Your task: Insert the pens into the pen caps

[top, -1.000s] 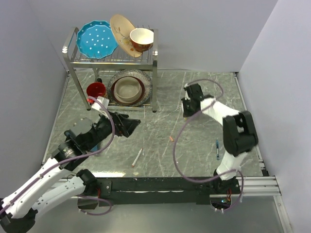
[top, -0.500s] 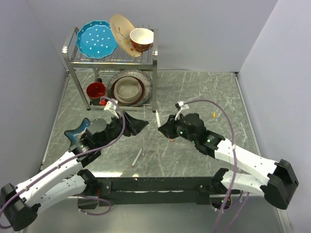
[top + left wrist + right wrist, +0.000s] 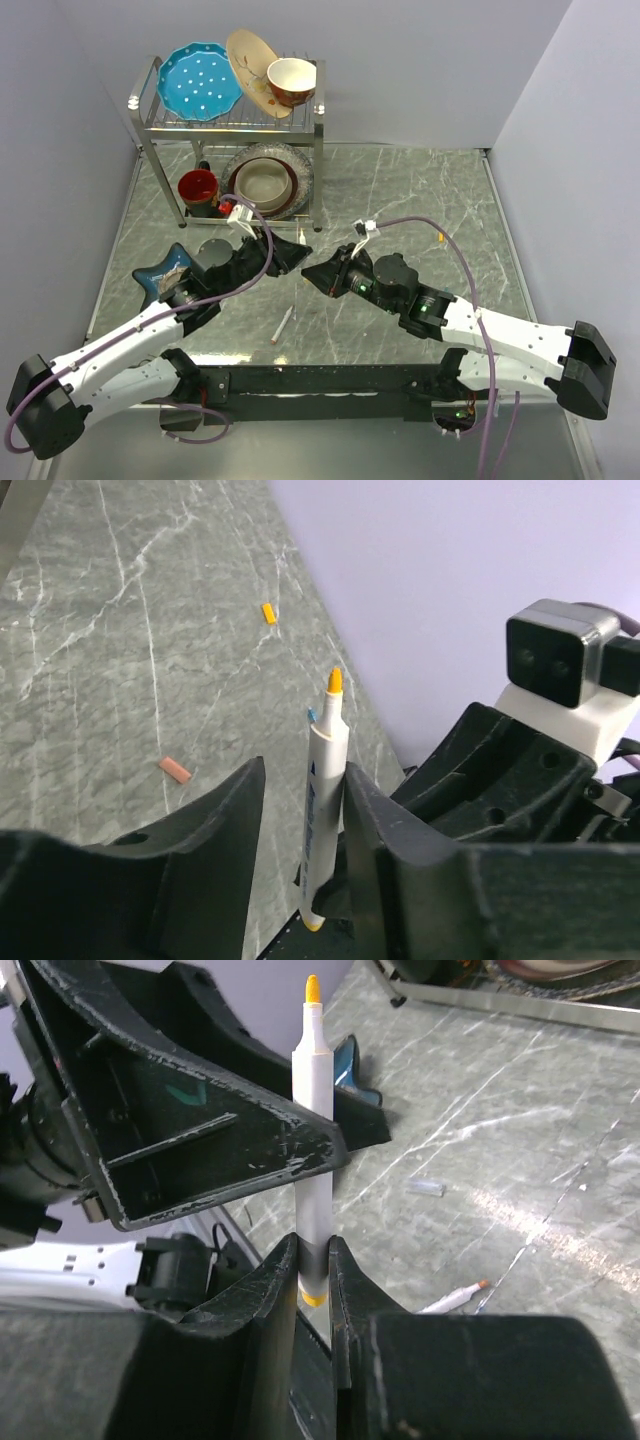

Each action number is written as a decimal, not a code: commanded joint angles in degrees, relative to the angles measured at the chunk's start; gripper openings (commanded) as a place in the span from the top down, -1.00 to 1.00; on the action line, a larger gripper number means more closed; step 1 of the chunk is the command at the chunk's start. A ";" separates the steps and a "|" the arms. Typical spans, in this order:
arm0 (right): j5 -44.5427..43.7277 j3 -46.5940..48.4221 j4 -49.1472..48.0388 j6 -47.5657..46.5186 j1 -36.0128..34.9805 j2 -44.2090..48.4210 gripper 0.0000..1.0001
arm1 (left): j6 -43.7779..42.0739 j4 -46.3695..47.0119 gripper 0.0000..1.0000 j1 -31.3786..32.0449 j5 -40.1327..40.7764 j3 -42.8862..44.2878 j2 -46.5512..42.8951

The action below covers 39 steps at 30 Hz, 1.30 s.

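Observation:
A white pen (image 3: 313, 1090) with a yellow tip and yellow end stands upright, my right gripper (image 3: 314, 1245) shut on its lower barrel. My left gripper (image 3: 303, 780) straddles the same pen (image 3: 324, 810). Its right finger touches the barrel and its left finger (image 3: 215, 810) stands apart, so it is open. Both grippers meet mid-table, left gripper (image 3: 290, 254) facing right gripper (image 3: 318, 276). A second white pen (image 3: 282, 325) with an orange tip lies on the table. Loose pen caps lie on the marble: a yellow-orange one (image 3: 268, 613), a salmon one (image 3: 174, 770), a clear one (image 3: 425, 1187).
A metal dish rack (image 3: 230, 120) with plates and bowls stands at the back left, a red cup (image 3: 198, 186) beneath it. A blue star-shaped dish (image 3: 165, 272) lies beside my left arm. Grey walls close the table on three sides.
My right arm has swung to the middle of the table. The right gripper carried the pen toward the left gripper, whose jaws have narrowed around the barrel.

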<state>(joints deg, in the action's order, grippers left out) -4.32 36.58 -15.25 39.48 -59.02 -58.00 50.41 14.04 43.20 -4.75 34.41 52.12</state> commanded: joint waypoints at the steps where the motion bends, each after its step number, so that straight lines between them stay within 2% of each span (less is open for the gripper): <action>1: -4.12 -0.80 -6.20 1.65 -0.92 0.17 1.00 | -0.84 3.71 0.28 0.22 -1.31 -0.58 -1.40; 5: -5.70 -0.63 -6.73 1.82 -1.27 -0.10 1.00 | -0.75 4.85 0.17 0.22 -2.89 -1.01 -1.32; 10: -7.46 -1.42 -7.69 2.26 -1.44 0.69 1.00 | -0.75 5.82 0.25 0.22 -3.94 -1.54 -0.79; 13: -7.20 -1.25 -8.22 2.70 -1.62 0.43 1.00 | -0.93 6.78 0.45 0.22 -4.30 -1.54 -0.61; 14: -6.94 -1.16 -8.31 2.62 -1.62 0.34 1.00 | -1.02 7.40 0.65 0.22 -4.82 -1.54 -0.35; 16: -5.45 -0.98 -8.83 2.44 -1.79 0.08 0.99 | -1.11 7.75 0.85 0.22 -5.35 -1.37 -0.26; 17: -4.74 -0.98 -8.92 1.92 -1.80 0.08 0.94 | -1.54 7.67 0.96 0.22 -5.53 -1.11 -0.26; 18: -4.13 -0.98 -9.01 1.82 -1.80 0.08 0.85 | -1.81 7.23 0.98 0.22 -5.70 -1.02 -0.44; 19: -3.34 -0.89 -8.40 1.56 -1.80 0.25 0.60 | -2.24 6.79 0.98 0.22 -5.71 -0.84 -0.61; 21: -3.50 -0.72 -6.91 0.69 -1.80 1.13 0.35 | -4.00 4.95 0.98 0.22 -4.83 0.47 -1.49; 22: -4.38 -0.72 -4.99 0.16 -1.80 1.48 0.16 | -4.70 1.63 0.98 0.22 -4.13 1.26 -1.93; 25: -10.61 -0.11 2.20 -2.30 -1.80 3.67 -0.03 | -8.92 -5.92 0.98 0.13 -0.97 5.83 -3.69; 28: -17.72 2.00 10.19 -6.86 -0.92 5.79 -0.12 | -13.84 -11.83 0.98 0.22 1.85 11.36 -5.01; 31: -25.11 5.86 19.59 -10.04 4.07 5.88 -0.13 | -19.20 -18.69 0.98 0.22 3.69 15.85 -5.97; 32: -25.21 6.83 21.29 -10.48 9.49 5.62 -0.13 | -22.00 -21.31 0.98 0.22 3.79 17.25 -6.41; 35: -25.39 8.51 25.34 -11.97 17.69 4.74 -0.11 | -27.11 -24.40 0.98 0.22 2.74 18.58 -7.55; 36: -25.74 9.12 26.05 -12.15 23.11 3.78 -0.11 | -28.34 -26.15 0.98 0.22 2.04 18.67 -7.73; 38: -25.22 10.00 27.72 -12.50 27.98 2.11 -0.10 | -31.68 -27.14 0.98 0.22 -0.25 18.41 -8.61; 39: -24.69 11.14 28.25 -12.42 32.87 -0.08 -0.09 | -32.48 -27.66 0.98 0.22 -0.86 18.06 -8.96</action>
<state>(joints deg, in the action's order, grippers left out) -26.02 43.90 6.66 29.36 -36.27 -54.26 26.28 -7.29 43.22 -3.27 51.90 43.92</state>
